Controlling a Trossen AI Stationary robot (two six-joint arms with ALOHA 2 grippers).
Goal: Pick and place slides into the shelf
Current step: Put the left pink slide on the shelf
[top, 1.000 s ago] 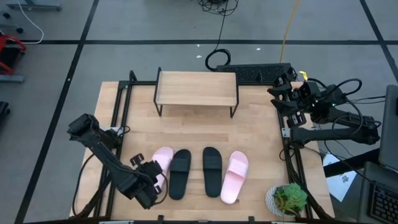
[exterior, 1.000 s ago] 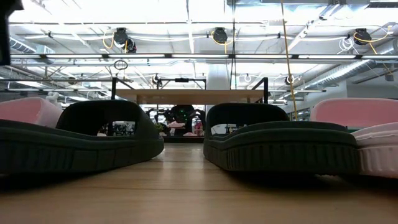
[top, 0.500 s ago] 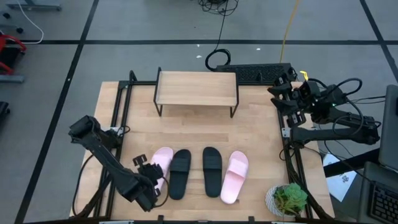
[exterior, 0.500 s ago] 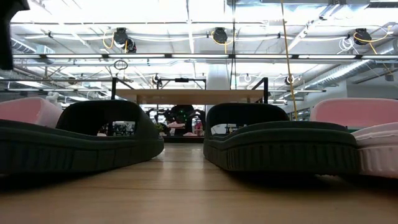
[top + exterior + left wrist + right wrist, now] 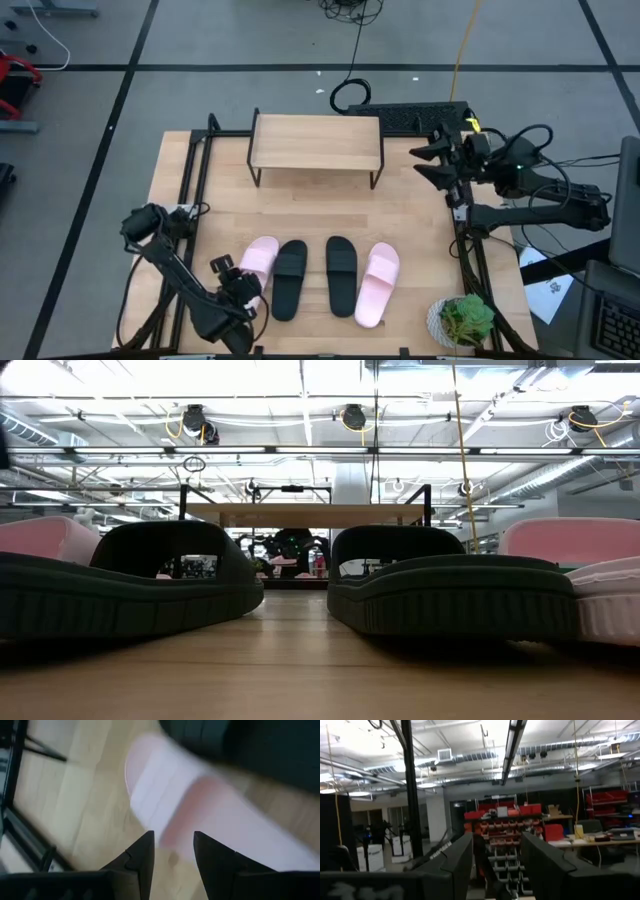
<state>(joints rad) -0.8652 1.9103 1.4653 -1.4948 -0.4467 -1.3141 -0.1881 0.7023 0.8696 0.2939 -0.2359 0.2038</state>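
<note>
Jaws of the left gripper [image 5: 172,852] stand open and empty just above the outer pink slide [image 5: 260,262], nearest the counter's [image 5: 420,230] left edge. Four slides lie in a row near the front; the shelf [image 5: 315,142] stands bare behind. Approach seems underway; next, descend and close. Right gripper [image 5: 432,162] waits open beside the shelf.

Four slides [image 5: 318,279] lie side by side on the table [image 5: 420,215], shelf [image 5: 315,142] behind them.
</note>
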